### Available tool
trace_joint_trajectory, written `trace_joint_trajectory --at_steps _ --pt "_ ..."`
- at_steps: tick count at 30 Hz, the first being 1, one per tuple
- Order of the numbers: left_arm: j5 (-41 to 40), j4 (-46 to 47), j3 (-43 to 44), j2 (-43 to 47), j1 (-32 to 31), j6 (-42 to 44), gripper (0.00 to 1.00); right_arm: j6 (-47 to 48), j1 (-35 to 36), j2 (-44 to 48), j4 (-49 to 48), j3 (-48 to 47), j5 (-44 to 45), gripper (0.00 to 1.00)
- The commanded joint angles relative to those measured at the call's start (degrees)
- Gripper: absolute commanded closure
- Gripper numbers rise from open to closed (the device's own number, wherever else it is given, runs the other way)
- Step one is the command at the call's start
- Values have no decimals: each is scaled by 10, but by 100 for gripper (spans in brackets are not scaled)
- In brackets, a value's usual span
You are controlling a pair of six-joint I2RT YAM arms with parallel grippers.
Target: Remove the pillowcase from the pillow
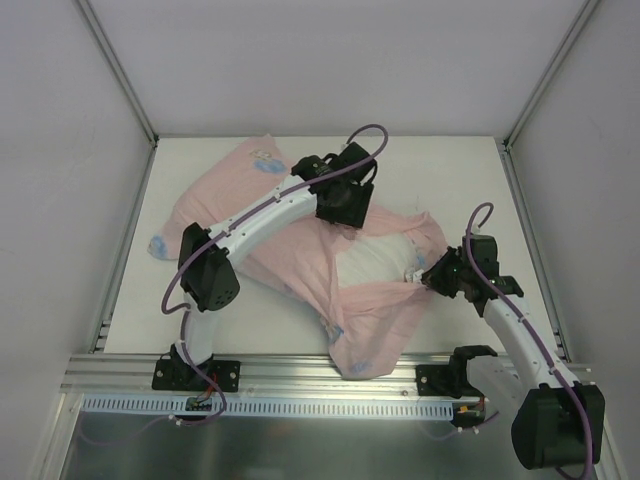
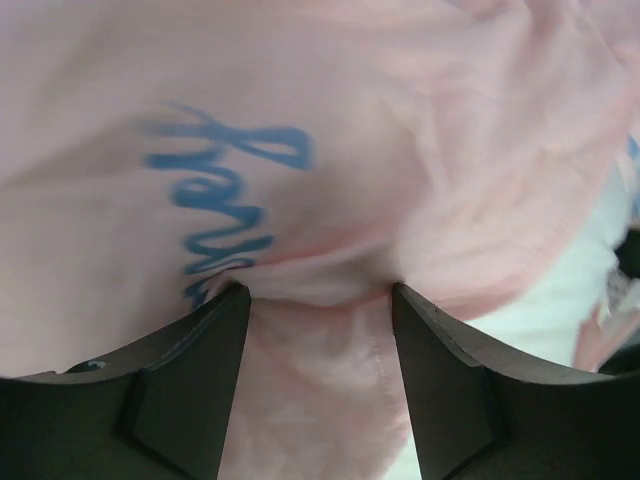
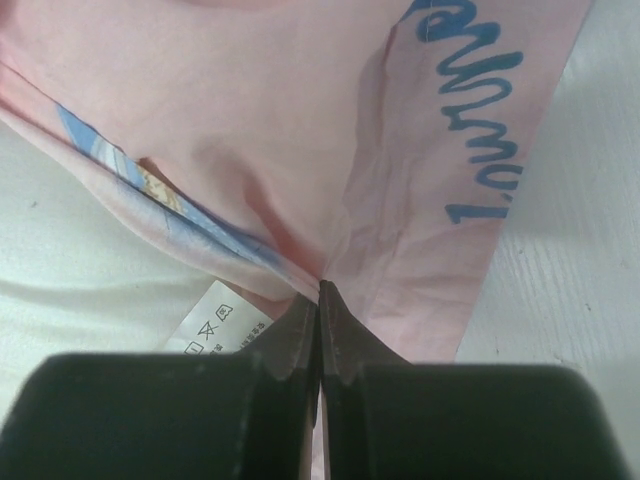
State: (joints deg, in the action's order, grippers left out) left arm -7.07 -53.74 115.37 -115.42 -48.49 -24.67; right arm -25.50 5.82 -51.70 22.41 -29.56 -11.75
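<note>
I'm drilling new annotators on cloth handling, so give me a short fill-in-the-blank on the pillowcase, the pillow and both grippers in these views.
1. The right gripper is pinched ____ on the pillowcase edge.
2. The left gripper has its fingers ____, with pink fabric below them.
3. The exposed pillow is plain ____.
4. The lettering printed on the pink fabric is ____.

Missing words: shut; apart; white; blue

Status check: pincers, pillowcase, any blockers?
Right pincer shut on pillowcase edge by care label. Left pincer open, fingers moving above pink fabric. Pillow partly exposed at the opening, mostly still covered. No obstruction seen.
</note>
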Motion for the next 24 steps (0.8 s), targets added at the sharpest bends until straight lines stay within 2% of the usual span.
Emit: trace_joint_trajectory --at_steps 1,4,6,10,14,19,24 --pt "-91 -9 21 13 28 -7 39 3 -3 4 31 12 16 99" --pt "-37 -10 35 -2 21 9 39 3 -3 3 32 11 12 99" --pt "-40 -10 43 -3 2 23 40 3 -3 5 31 9 12 99" --pt "-99 -10 71 11 -76 36 39 3 -3 6 31 6 12 99" --pt "-131 -9 107 27 -107 26 37 2 -3 2 27 4 8 99" --pt "-130 -3 119 13 -144 56 36 0 -3 -2 19 7 5 99" --pt "-81 -4 137 -26 -185 105 30 -3 -3 -4 14 10 1 99"
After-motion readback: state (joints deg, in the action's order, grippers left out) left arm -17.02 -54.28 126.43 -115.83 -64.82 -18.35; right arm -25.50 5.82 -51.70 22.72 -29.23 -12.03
